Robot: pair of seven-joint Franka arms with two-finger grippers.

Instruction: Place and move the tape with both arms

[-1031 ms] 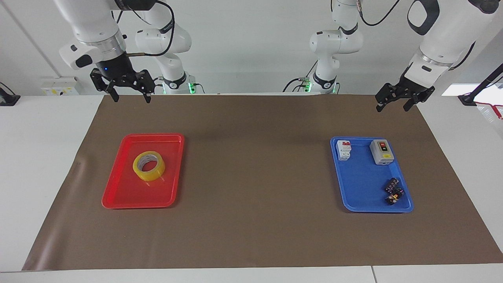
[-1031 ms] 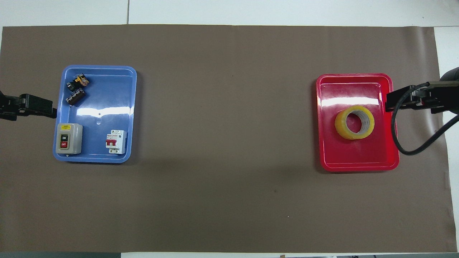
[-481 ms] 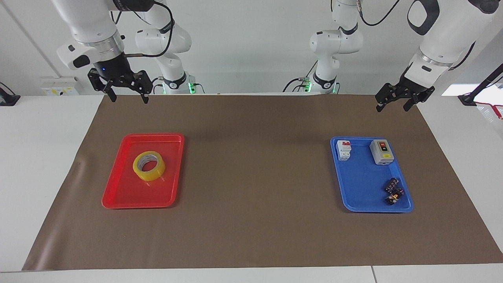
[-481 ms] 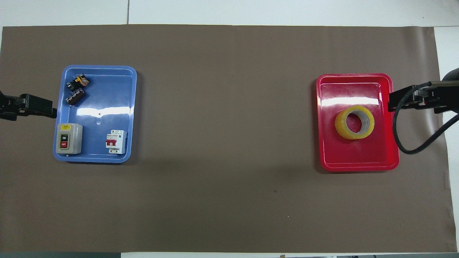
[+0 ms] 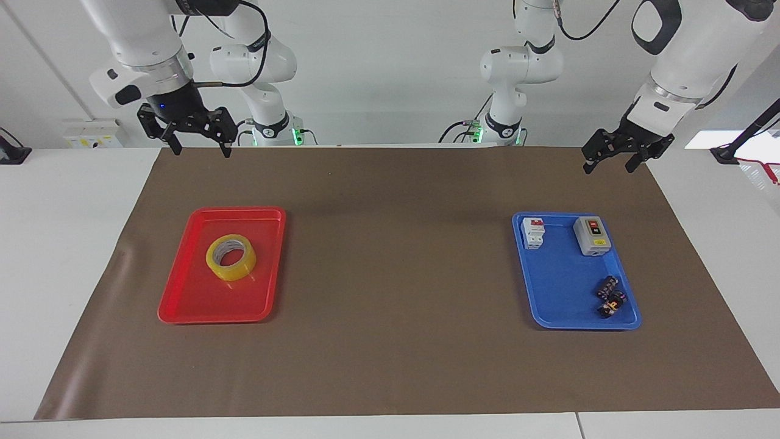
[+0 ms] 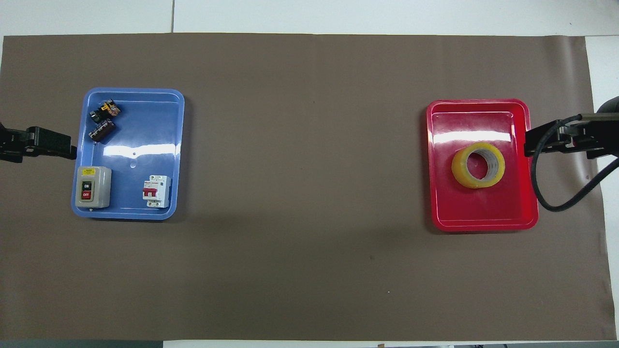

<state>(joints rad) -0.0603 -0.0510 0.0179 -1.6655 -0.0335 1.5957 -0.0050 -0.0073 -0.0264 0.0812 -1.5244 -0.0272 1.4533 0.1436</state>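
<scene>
The tape (image 5: 231,256), a yellow roll with a pale core, lies flat in a red tray (image 5: 201,299) at the right arm's end of the table. It also shows in the overhead view (image 6: 478,165) in the same tray (image 6: 483,208). My right gripper (image 5: 203,151) is open and empty, raised over the mat's edge on the robots' side of the red tray; its tip (image 6: 529,142) overlaps the tray's rim from above. My left gripper (image 5: 608,166) is open and empty, raised over the mat near the blue tray (image 5: 567,280), and the arm waits.
The blue tray (image 6: 140,159) holds a grey switch box (image 5: 592,235), a white and red breaker (image 5: 533,233) and small dark parts (image 5: 611,297). A brown mat (image 5: 396,274) covers the table. Two smaller white arms stand at the robots' end.
My right gripper has barely moved and stays raised at the red tray's rim. The tape and the left arm have not moved.
</scene>
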